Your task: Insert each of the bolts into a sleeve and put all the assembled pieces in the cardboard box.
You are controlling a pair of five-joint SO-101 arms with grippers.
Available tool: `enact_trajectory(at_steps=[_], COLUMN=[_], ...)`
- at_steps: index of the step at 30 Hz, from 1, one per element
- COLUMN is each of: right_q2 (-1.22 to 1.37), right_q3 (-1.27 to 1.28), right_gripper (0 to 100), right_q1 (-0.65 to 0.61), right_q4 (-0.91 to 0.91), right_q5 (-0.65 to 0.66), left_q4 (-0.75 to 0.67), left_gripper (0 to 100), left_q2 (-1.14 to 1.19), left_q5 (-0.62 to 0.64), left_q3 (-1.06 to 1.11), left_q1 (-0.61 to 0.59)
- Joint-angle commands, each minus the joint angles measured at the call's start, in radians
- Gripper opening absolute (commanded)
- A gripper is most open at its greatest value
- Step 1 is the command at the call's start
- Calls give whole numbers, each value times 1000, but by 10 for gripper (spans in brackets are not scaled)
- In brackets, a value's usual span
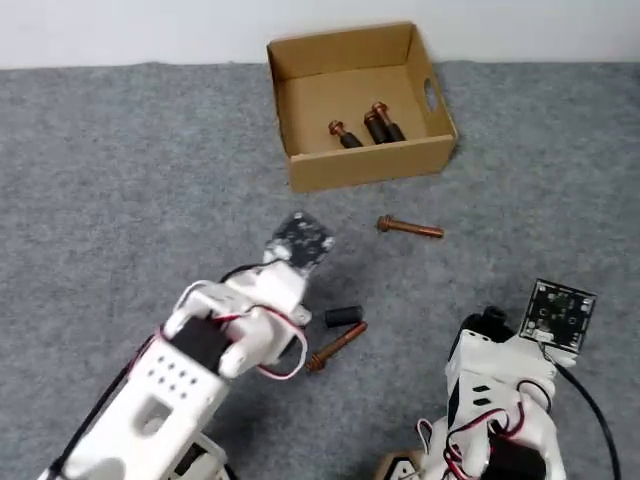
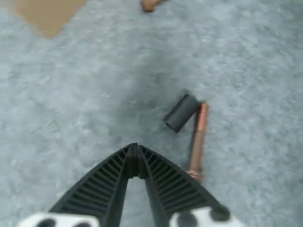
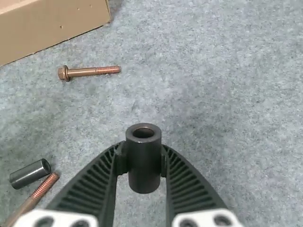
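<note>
My right gripper (image 3: 143,158) is shut on a black sleeve (image 3: 143,137), held upright with its bore facing the camera. My left gripper (image 2: 137,152) is shut with nothing in it, well above the carpet, short of a second black sleeve (image 2: 181,112) and a copper bolt (image 2: 197,142) that lie touching at one end. That same pair shows in the high view as sleeve (image 1: 343,317) and bolt (image 1: 336,346), beside the left arm (image 1: 250,320). Another loose bolt (image 1: 410,228) (image 3: 87,71) lies in front of the cardboard box (image 1: 300,170). Assembled pieces (image 1: 365,128) lie inside the box.
The box stands at the back of the grey carpet, against the white wall. The right arm (image 1: 500,400) is at the front right. Open carpet lies between the arms and the box and on both sides.
</note>
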Motion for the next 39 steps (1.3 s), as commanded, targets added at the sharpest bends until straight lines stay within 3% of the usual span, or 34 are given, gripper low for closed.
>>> enact_trajectory(at_steps=[1,5,21,30,39], right_q2=[16,16,8,8,8], right_q3=[-6,-5,2,3,3], right_gripper=[9,9,9,9,9], right_q1=[7,7,7,7,7], right_q4=[-24,-24,-25,-25,-25], right_q5=[9,8,8,8,8], left_q4=[12,63,137,135,209], left_gripper=[74,170,168,4,6], left_q2=[147,304,872,999,921], left_q5=[-2,20,31,25,31], left_q3=[-120,-220,-447,-567,-576], left_q1=[54,98,138,138,146])
